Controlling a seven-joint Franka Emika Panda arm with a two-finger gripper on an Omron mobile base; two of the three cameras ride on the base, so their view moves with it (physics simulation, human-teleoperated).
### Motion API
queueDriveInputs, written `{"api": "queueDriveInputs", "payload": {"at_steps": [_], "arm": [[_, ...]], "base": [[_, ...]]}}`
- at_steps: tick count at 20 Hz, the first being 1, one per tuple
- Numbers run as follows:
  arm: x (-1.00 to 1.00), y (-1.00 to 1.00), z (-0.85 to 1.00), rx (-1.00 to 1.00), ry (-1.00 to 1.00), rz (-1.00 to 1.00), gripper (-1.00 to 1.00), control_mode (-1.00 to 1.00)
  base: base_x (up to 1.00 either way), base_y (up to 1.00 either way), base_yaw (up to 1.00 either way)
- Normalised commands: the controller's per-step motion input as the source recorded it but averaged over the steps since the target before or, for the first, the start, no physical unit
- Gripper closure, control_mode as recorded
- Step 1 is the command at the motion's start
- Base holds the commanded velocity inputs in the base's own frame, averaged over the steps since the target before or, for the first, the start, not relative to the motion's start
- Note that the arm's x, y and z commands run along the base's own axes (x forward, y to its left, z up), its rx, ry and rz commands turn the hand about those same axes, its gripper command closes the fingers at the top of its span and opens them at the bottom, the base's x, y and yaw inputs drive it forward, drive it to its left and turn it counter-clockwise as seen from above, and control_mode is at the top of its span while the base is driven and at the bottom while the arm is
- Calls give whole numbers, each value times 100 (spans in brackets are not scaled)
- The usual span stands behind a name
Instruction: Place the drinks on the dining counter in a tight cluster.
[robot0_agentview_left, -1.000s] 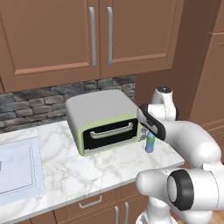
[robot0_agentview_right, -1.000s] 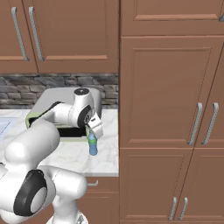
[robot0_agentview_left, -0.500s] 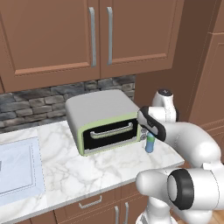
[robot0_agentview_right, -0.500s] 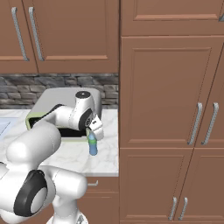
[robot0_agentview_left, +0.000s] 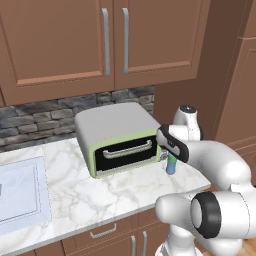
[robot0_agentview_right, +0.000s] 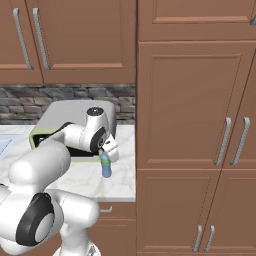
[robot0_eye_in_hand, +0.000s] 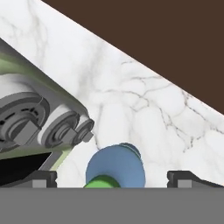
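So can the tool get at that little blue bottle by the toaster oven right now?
Probably yes: the open tool hangs right over the bottle, a fingertip on each side, and the toaster oven stands clear beside it.

A white-grey marble worktop (robot0_agentview_left: 75, 195) carries a grey toaster oven with a pale green front and dark glass door (robot0_agentview_left: 117, 137). Behind the oven runs a grey stone backsplash (robot0_agentview_left: 35, 112), with brown wooden wall cabinets with metal bar handles (robot0_agentview_left: 65, 40) above it. Right of the oven stands a tall brown pantry cabinet (robot0_agentview_right: 195, 140); left of it lies a pale sink (robot0_agentview_left: 20, 197).

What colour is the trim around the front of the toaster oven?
Pale green, framing the toaster oven's dark door; the left base view shows it best.
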Motion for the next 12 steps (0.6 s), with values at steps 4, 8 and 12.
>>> {"api": "queueDriveInputs", "payload": {"at_steps": [4, 8, 12], "arm": [[11, 0, 3, 0, -2, 0, -100, -100], [-3, 0, 0, 0, -1, 0, -100, -100], [-1, 0, 0, 0, 0, 0, -100, -100]], "base": [[0, 0, 0], [0, 0, 0], [0, 0, 0]]}}
